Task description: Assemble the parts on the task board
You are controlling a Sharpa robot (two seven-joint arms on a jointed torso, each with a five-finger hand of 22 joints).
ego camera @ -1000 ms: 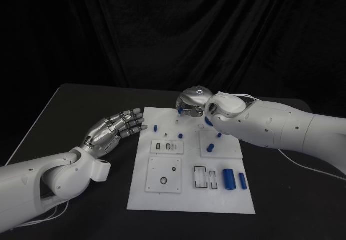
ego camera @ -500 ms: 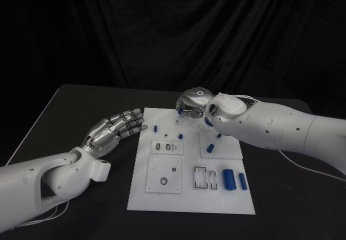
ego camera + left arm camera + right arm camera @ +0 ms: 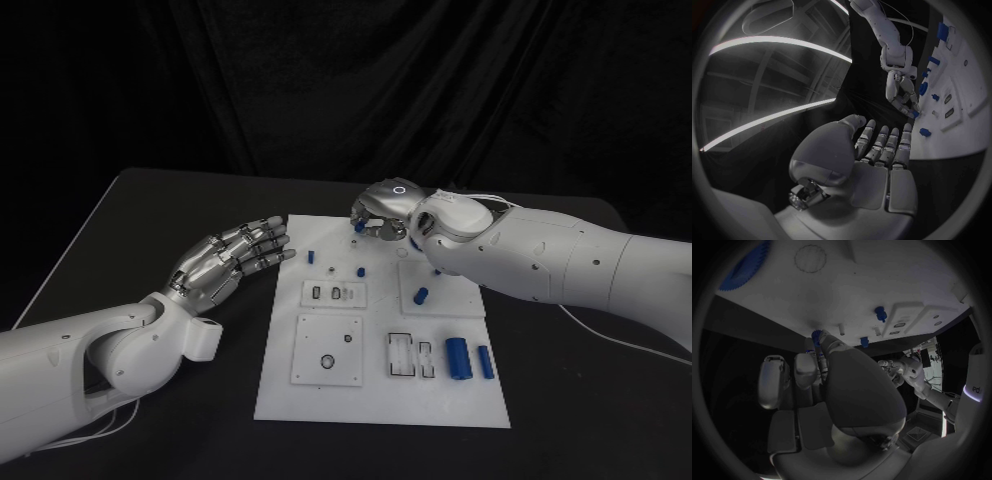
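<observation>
The white board (image 3: 378, 400) lies flat in the middle of the head view, long side running away from the camera. Two blue cylinders (image 3: 459, 358) lie side by side at its lower right. A small blue part (image 3: 421, 295) lies at centre right, and another small blue piece (image 3: 309, 254) stands near the upper left edge.

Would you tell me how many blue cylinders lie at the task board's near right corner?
2: a thick blue cylinder and a thinner one beside it toward the task board's right edge.
</observation>
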